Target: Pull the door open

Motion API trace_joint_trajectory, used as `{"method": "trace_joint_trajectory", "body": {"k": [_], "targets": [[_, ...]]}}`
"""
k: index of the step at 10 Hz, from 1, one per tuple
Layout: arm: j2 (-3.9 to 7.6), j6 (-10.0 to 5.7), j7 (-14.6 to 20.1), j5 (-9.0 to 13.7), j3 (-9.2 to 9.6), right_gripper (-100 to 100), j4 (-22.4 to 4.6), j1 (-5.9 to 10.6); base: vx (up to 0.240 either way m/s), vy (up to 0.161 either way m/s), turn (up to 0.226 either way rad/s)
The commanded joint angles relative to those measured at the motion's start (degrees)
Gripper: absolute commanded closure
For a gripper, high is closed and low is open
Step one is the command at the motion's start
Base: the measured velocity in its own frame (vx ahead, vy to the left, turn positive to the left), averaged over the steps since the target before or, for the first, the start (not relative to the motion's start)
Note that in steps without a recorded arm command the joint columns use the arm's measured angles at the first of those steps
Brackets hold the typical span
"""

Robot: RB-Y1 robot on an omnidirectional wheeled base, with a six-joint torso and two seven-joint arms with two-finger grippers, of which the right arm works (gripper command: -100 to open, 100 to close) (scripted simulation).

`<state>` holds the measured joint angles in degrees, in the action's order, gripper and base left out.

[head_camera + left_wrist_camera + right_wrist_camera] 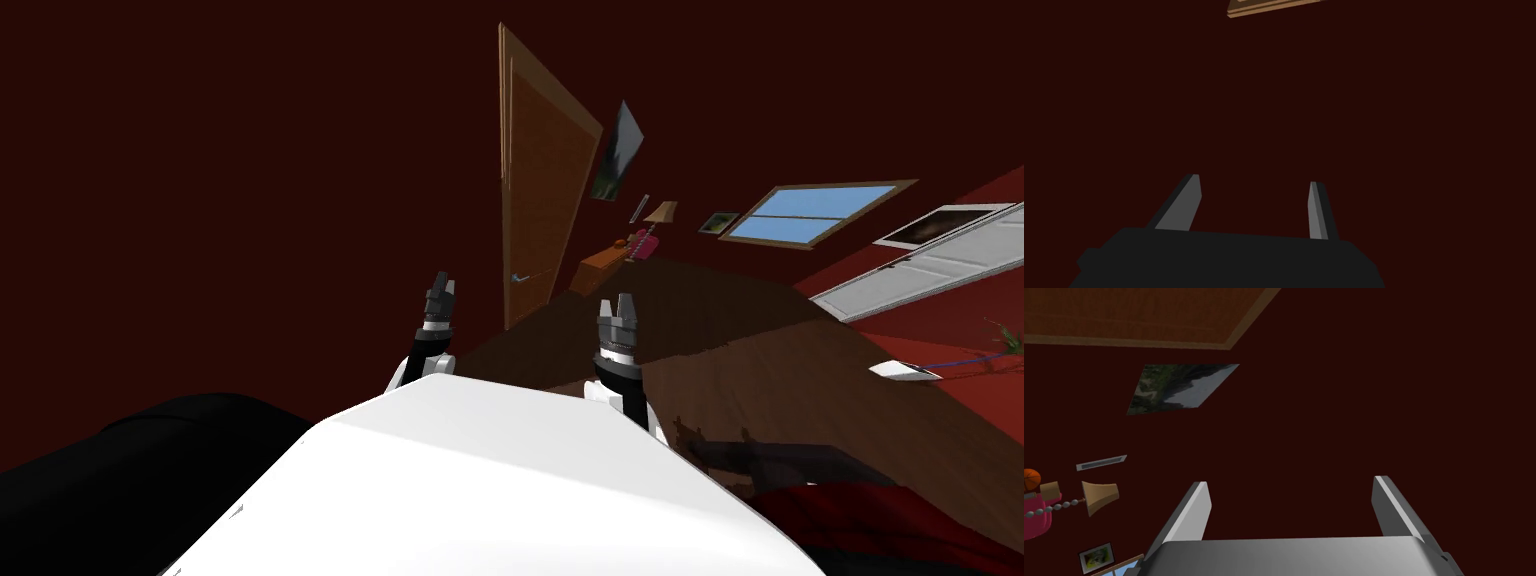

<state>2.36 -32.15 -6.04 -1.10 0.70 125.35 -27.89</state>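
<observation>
The left gripper (1254,207) is open and holds nothing; its fingers face a dark red wall (1324,100). The right gripper (1291,508) is likewise spread and empty, aimed at the same wall just beside the door (535,190). In the head view both grippers hover low in front of me, well apart from the door, the right one nearer to it.

The door is a brown wooden panel set in the red wall ahead, seen at a steep slant. Its handle (520,278) is on the edge towards me, about level with the grippers. I cannot tell whether the door is fully shut or a crack ajar. By my judgement nothing of the task is done: the handle is untouched, and the reach, the grip and the pull are all left.

As for containers, the nearest thing to one is a low cabinet (603,260) beyond the door; what it holds inside is hidden. On top is an orange ball; a lamp (660,212) and a pink thing (645,245) stand on the floor beside the cabinet.
</observation>
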Motion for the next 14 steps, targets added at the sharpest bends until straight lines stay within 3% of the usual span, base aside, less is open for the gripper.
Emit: {"method": "trace_joint_trajectory", "body": {"k": [1, 10, 13, 14], "targets": [[0.59, -0.78, 0.6, 0.4, -0.13, -100, -2.8, 0.91, 0.07, -0.028, 0.149], [3.23, -3.91, 3.8, 1.9, 0.17, -100, -17.8, 6.74, 0.065, -0.039, 0.174], [3.59, -4.36, 4.2, 2.2, 0.21, -100, -21.0, 7.58, 0.054, -0.039, 0.065], [3.95, -4.81, 4.7, 2.4, 0.25, -100, -23.3, 8.42, 0.036, -0.029, 0.156]]}}
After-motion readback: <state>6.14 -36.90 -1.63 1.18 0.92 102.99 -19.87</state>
